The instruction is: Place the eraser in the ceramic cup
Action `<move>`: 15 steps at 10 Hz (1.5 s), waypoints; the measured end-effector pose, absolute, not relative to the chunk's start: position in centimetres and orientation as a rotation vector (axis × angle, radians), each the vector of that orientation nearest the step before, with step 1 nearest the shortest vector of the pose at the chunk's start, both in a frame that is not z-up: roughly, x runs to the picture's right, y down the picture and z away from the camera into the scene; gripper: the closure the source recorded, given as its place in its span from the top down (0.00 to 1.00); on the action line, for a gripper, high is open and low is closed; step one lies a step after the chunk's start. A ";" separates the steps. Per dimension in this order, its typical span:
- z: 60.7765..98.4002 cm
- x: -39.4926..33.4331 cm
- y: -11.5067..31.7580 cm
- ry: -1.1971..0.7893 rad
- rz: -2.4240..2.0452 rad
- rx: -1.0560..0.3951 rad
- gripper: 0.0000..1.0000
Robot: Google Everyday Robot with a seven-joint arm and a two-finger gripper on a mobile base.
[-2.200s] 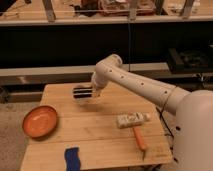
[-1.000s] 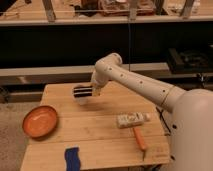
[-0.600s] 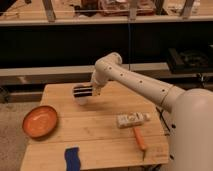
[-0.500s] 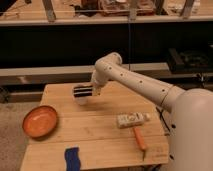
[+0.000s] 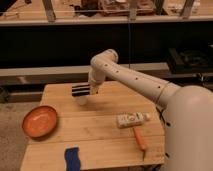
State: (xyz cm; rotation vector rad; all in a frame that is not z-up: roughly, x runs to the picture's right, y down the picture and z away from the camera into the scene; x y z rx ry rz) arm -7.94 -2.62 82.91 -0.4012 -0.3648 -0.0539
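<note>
The eraser (image 5: 80, 90), a dark block with a pale stripe, is level in the air over the back of the wooden table (image 5: 105, 145), left of centre. My gripper (image 5: 93, 89) is at its right end and partly open. The ceramic cup (image 5: 81, 100), small and whitish, stands right under the eraser and is mostly hidden by it. I cannot tell whether the eraser touches the cup's rim. The white arm reaches in from the right.
An orange shallow bowl (image 5: 40, 121) sits at the table's left edge. A blue wavy-edged piece (image 5: 73, 158) lies at the front. A white remote-like object (image 5: 132, 119) and an orange-handled tool (image 5: 140, 138) lie at the right, near my body.
</note>
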 end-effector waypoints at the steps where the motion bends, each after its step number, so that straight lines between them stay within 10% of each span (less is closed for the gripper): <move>1: 82.8 -8.1 -3.0 -0.368 -0.047 -0.405 0.16; 3: 82.6 -8.0 -3.4 -0.371 -0.030 -0.410 0.01; 7: 82.9 -7.2 -3.8 -0.350 0.005 -0.418 0.02; 15: 82.7 -6.5 -4.1 -0.296 0.054 -0.416 0.79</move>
